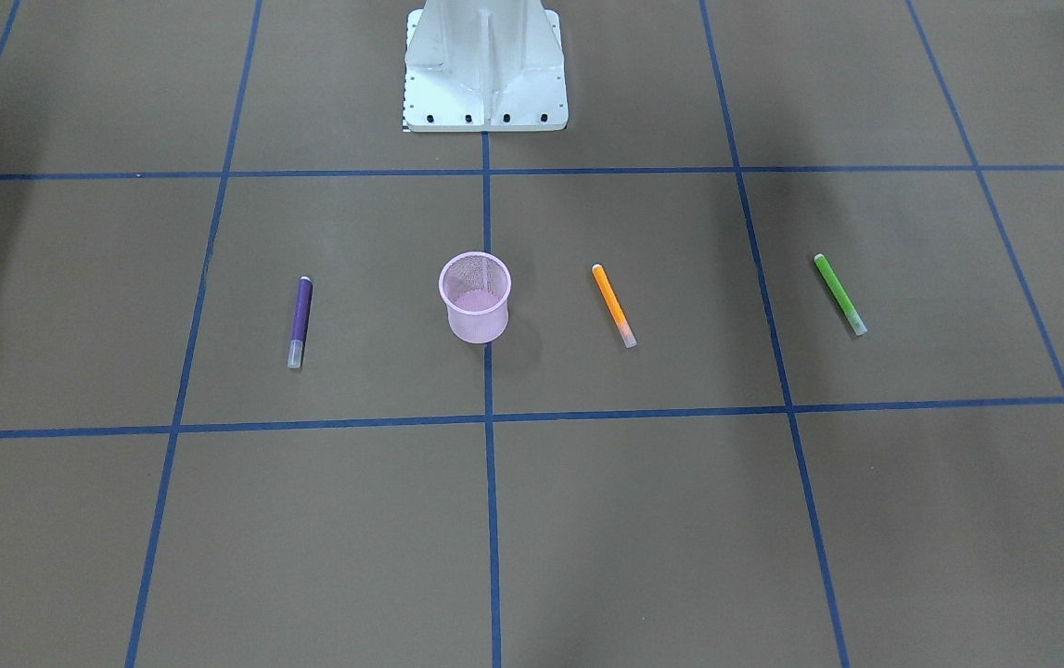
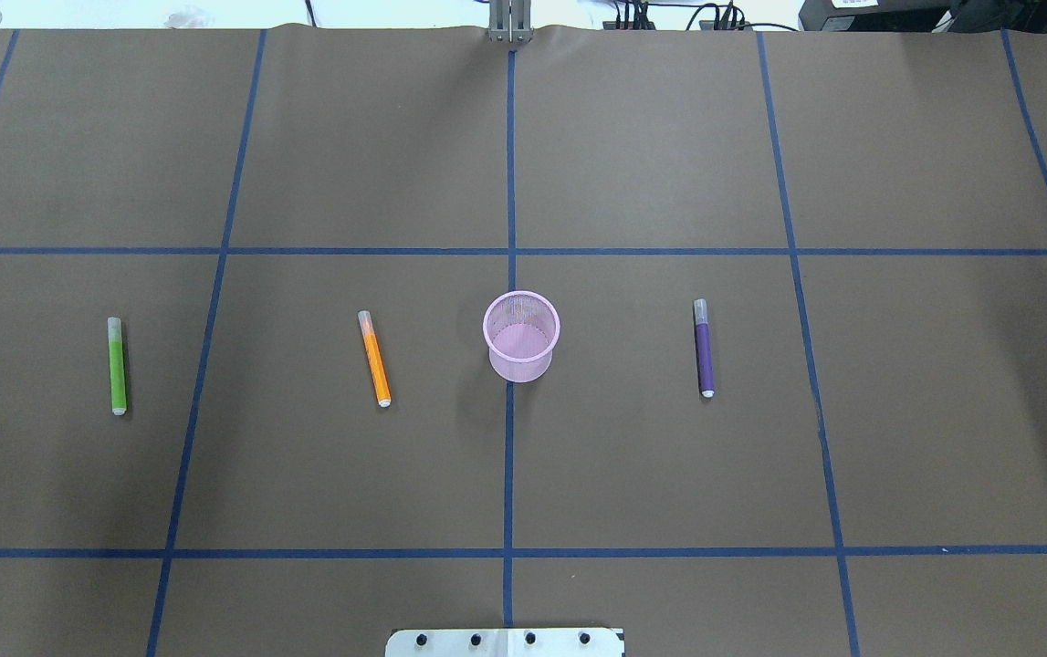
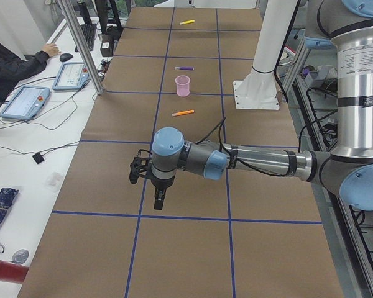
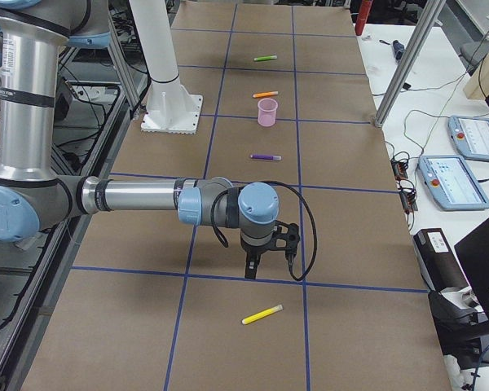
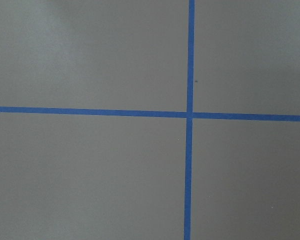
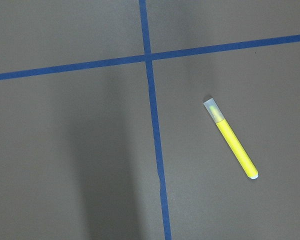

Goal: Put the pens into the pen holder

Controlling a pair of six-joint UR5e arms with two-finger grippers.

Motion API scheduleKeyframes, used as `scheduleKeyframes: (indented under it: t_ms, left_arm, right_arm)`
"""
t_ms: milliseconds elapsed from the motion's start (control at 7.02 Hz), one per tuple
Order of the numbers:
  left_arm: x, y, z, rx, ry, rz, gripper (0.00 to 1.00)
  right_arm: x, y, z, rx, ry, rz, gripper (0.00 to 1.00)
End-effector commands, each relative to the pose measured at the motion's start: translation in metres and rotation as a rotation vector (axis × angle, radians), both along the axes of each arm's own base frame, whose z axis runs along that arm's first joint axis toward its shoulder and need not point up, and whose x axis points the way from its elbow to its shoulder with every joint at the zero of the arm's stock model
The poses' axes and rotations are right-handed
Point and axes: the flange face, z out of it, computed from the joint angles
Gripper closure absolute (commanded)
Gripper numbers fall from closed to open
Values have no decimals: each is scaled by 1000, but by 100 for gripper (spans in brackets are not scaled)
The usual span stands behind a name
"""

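The pink mesh pen holder (image 2: 521, 336) stands upright mid-table; it also shows in the front view (image 1: 476, 299). The purple pen (image 2: 704, 349) lies to its right. The orange pen (image 2: 374, 358) lies to its left, and the green pen (image 2: 117, 365) lies farther left. All three lie flat on the brown paper. My left gripper (image 3: 158, 198) hangs over the table end, far from the pens. My right gripper (image 4: 250, 267) hangs over the other end. Both show only in the side views, so I cannot tell whether they are open or shut.
A yellow pen (image 6: 232, 145) lies near my right gripper, also seen in the exterior right view (image 4: 262, 314). The white robot base (image 1: 485, 70) stands in front of the holder. Operators' desks with tablets (image 3: 25, 102) run along the far table edge.
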Motion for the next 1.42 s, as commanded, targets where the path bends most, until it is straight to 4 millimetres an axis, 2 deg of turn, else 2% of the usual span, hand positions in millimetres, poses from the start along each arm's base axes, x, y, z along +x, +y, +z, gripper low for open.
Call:
scheduleKeyframes:
  t_ms: [0,142,285,427,570,712,854,997,1139,1282]
  left_arm:
    - [25,-5,-17,26,69,63,0]
    - [37,-2,-25,-52,165,34,0]
    - [56,-5,-36,-76,187,18,0]
    - [66,-5,-34,-113,200,11,0]
    - [67,-11,-38,-108,205,10,0]
    - [80,-23,-44,-115,202,13,0]
    - [106,-26,-57,-203,219,-37,0]
    - [140,-32,-78,-206,188,-84,0]
    - [183,-24,-86,-208,139,-131,0]
    - [221,-15,-91,-214,141,-178,0]
  right_arm:
    - [-1,-1,0,1,0,-4,1]
    - [0,-1,0,2,0,-3,1]
    - [-1,-1,0,4,0,-5,1]
    - [-1,-4,-2,10,1,-5,1]
    - [-1,-7,-7,18,-1,-5,1]
    - [-1,-7,-7,18,-2,-6,1]
    - [-2,-7,-8,19,-4,-8,1]
    - [-7,-8,-8,17,-4,-17,1]
    - [-18,-10,-4,5,10,-40,1]
    - [-22,-7,11,-21,2,-52,1]
